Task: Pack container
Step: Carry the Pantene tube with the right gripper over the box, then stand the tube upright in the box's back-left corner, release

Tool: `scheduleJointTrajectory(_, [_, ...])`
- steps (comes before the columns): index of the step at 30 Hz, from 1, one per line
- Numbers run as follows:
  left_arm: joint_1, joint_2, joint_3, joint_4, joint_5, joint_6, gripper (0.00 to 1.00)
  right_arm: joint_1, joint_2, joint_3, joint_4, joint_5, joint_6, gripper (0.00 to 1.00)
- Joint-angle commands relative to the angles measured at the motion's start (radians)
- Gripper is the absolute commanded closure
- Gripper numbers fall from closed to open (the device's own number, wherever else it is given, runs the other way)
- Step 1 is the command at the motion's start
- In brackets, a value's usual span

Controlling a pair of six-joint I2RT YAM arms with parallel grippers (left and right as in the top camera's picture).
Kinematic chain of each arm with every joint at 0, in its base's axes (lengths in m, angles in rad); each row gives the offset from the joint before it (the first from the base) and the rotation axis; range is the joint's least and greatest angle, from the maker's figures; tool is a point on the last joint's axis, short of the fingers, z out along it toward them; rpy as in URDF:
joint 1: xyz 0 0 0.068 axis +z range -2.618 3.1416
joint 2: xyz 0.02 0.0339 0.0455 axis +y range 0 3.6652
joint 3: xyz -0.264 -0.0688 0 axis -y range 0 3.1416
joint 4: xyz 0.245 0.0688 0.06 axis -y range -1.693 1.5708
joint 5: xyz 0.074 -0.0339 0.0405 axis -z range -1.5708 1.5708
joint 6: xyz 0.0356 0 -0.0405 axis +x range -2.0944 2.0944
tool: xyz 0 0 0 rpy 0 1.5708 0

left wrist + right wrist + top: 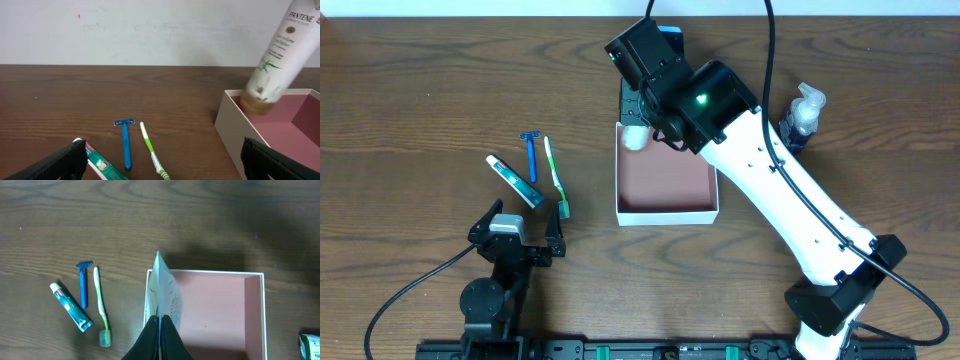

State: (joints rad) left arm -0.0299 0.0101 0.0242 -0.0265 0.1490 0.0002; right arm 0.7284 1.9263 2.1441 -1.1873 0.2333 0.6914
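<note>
Seen from above, the one container (667, 212) stands open near the middle of the table. The right gripper (648, 128) hangs over its far left corner, clamped on one white Pantene tube (635, 137). The left gripper (520, 228) sits near the front edge, well apart from the box, its jaws spread and holding nothing. To the left of the box I count one toothpaste (513, 181), one razor (531, 155) and one toothbrush (555, 178), lying just beside each other. One pump bottle (803, 112) stands on the right.

In the left wrist view the tube slants, cap down, at the box's rim. I cannot tell if the cap touches it.

In the right wrist view the tube is seen edge-on between the closed fingers (150, 335). I see nothing lying in the box, and one small carton (310, 345) shows at the corner.

I think the box is thin cardboard: light, fairly stiff, but easy to slide or dent. If it must be held, pinching one wall at the rim seems best.
</note>
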Motion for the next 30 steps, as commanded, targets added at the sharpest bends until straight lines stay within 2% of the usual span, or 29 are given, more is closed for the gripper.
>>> scheduleJointTrajectory(1, [-0.004, -0.006, -0.02, -0.029, -0.008, 0.0, 0.02, -0.017, -0.009, 0.014, 0.009, 0.037, -0.019, 0.98])
scheduleJointTrajectory(14, [-0.004, -0.006, -0.02, -0.029, -0.008, 0.0, 0.02, -0.016, 0.073, 0.014, 0.027, 0.047, -0.019, 0.99])
scheduleJointTrajectory(30, [-0.004, -0.006, -0.02, -0.029, -0.008, 0.0, 0.02, -0.014, 0.187, 0.014, 0.134, 0.024, 0.009, 0.99])
